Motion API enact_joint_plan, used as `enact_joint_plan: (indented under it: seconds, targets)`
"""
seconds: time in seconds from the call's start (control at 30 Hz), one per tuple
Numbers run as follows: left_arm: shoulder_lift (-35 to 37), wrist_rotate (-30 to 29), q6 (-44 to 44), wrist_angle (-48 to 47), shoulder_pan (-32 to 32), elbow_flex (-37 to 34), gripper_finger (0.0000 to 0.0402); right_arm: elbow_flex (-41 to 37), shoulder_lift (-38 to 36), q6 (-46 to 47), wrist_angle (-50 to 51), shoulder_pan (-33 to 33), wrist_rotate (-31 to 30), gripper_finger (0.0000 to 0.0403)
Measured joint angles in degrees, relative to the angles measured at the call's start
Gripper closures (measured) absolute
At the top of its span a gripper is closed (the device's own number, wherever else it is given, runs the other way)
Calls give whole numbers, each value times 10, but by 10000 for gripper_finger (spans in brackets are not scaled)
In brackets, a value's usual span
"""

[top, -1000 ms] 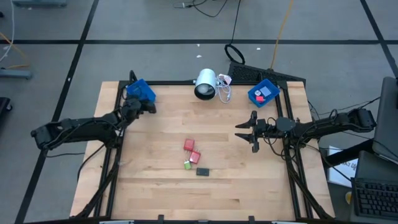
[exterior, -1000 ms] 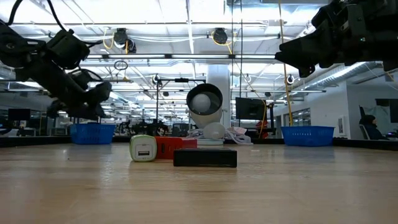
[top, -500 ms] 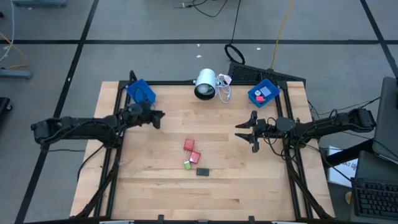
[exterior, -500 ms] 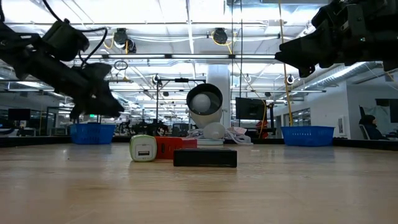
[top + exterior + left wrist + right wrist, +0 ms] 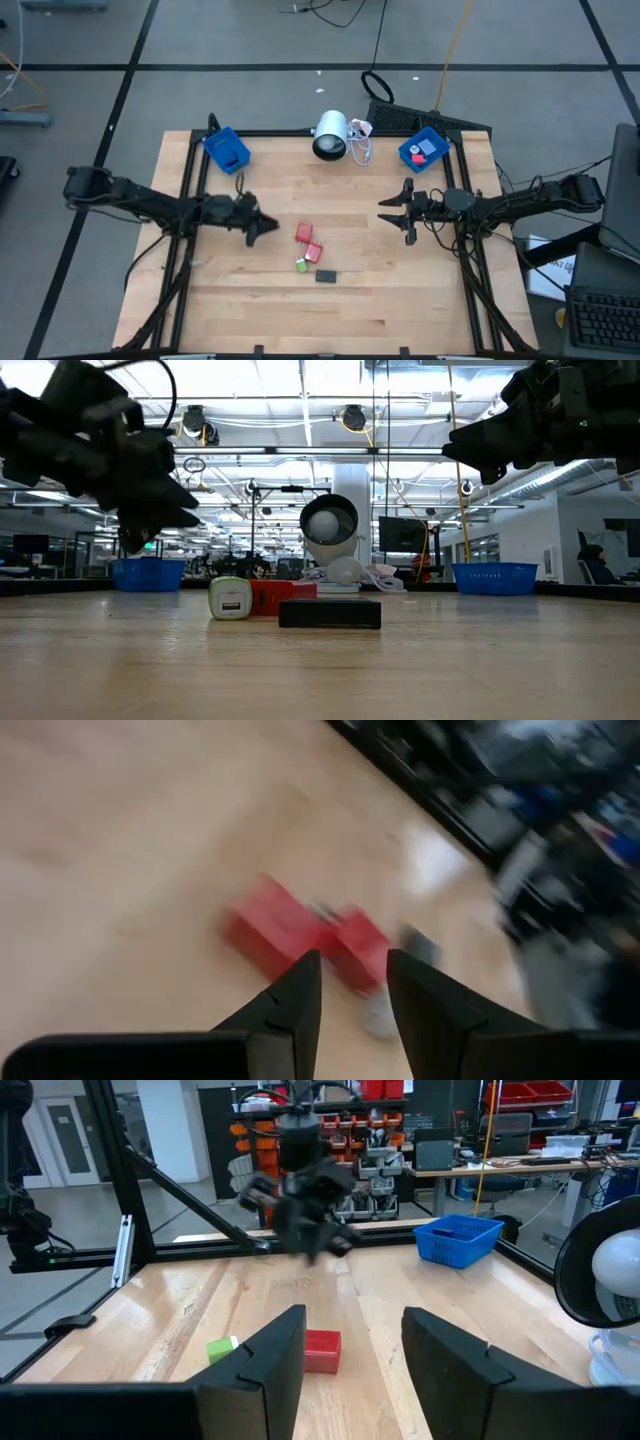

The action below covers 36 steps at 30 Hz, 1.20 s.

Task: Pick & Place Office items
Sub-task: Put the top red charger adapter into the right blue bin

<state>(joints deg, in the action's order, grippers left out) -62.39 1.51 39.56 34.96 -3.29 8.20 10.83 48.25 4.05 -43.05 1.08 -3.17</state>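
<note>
Small blocky pieces lying on a pale plank bench

Red blocks [image 5: 308, 243], green piece [image 5: 300, 265] and dark slab [image 5: 326, 275] are sitting mid-frame; left gripper [image 5: 266, 226] and right gripper [image 5: 393, 211] are hovering, jaws slightly parted, empty; right blue bin [image 5: 424, 149] is holding red and white bits.

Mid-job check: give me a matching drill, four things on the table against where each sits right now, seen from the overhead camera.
Things:
1. left claw
2. right claw
3. white lamp
4. dark grey block

Places:
A. far edge of the table, between the two blue bins
B. nearest of the cluster to the front edge
C. just left of the red blocks
D. right half of the table, below the right-hand bin

Pairs: 1-C, 2-D, 3-A, 4-B
</note>
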Motion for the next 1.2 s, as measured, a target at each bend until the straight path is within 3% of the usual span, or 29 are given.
enact_joint_plan:
  seconds: [0.17,0.3,0.47,0.67,0.8,1.2]
  targets:
    - [-57,-20,0,-11,-70,67,277,0,0,0,0,0,-1,248]
    - [-98,-7,-29,-78,-90,156,240,0,0,4,-2,0,-2,248]
    - [-144,-13,-28,-228,-97,272,163,0,0,8,-1,0,-1,248]
    - [-214,-131,54,-462,-91,396,104,0,0,8,0,0,-1,248]
    - [-270,-180,85,-520,-79,438,89,0,0,8,0,0,-2,248]
    - [-395,-152,136,-534,-27,494,98,0,6,9,0,0,-15,248]
